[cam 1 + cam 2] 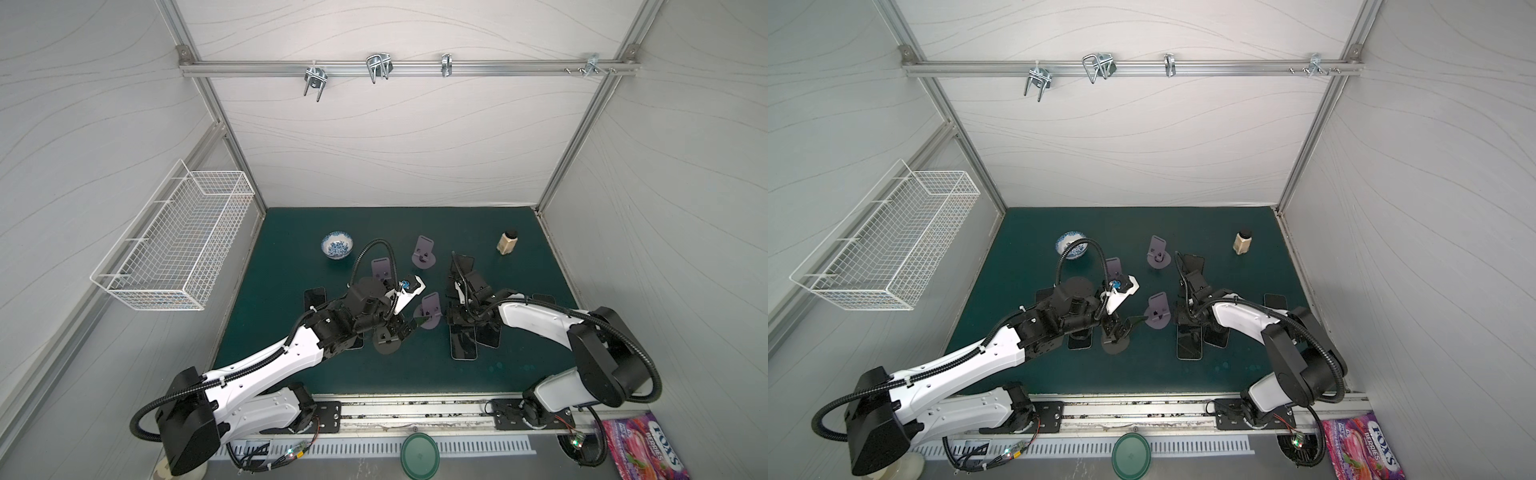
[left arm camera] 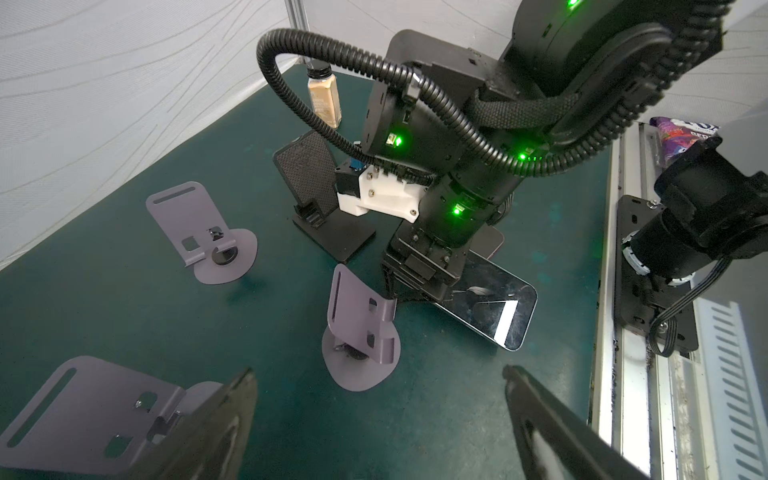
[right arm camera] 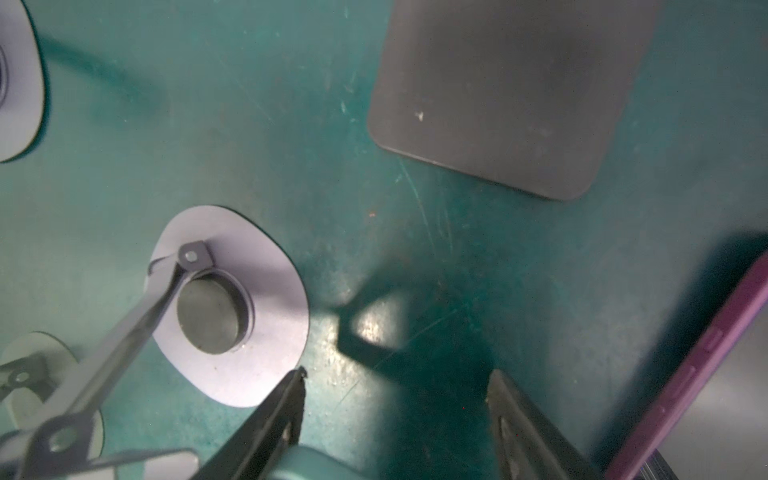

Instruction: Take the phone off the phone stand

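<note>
Phone (image 2: 307, 174) lay near empty black stand (image 2: 336, 245); right end effector (image 3: 397, 374), jaws apart and empty, hovered near stand's base. Left end effector (image 2: 378, 370), spread wide, empty, hung farther off.

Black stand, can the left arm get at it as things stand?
Probably not cleanly. The black stand sits close beside the right arm's wrist, which covers part of it in the left wrist view, and a purple stand stands between it and the open left end effector.
</note>
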Motion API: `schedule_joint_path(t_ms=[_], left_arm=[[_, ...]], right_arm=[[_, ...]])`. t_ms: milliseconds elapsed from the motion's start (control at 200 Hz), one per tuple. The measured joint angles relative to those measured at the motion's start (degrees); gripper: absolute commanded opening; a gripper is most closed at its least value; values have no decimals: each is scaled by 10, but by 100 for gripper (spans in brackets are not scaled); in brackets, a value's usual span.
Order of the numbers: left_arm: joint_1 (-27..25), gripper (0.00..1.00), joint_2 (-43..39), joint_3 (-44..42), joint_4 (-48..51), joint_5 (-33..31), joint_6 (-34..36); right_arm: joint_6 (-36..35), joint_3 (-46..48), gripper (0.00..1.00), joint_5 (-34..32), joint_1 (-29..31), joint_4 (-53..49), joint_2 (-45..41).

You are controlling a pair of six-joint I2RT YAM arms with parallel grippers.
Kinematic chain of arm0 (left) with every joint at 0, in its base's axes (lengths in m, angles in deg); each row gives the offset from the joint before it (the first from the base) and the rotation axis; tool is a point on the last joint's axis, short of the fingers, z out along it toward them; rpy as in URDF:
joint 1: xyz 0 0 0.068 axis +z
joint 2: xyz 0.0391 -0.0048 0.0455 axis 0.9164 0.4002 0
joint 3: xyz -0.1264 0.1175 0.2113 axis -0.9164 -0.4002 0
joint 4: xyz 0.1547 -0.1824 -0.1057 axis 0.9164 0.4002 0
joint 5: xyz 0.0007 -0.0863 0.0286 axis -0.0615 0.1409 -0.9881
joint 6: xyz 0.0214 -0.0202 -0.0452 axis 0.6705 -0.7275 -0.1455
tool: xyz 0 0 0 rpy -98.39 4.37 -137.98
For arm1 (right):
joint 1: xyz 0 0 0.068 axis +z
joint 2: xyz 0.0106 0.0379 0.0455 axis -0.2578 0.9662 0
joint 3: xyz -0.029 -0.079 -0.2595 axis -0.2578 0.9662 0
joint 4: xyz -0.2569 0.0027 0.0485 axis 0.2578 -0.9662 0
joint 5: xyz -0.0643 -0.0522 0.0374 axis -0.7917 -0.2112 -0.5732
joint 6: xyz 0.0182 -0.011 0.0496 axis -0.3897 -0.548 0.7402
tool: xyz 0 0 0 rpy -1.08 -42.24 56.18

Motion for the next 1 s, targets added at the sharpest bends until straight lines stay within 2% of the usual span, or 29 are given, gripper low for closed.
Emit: schedule_joint_path(t_ms=[760,1000], left_arm=[[0,94,2,0,0,7,0],[0,94,2,0,0,9,0]], right_arm=[[10,0,51,-2,0,0,0],[10,0,62,-5,0,0,0]])
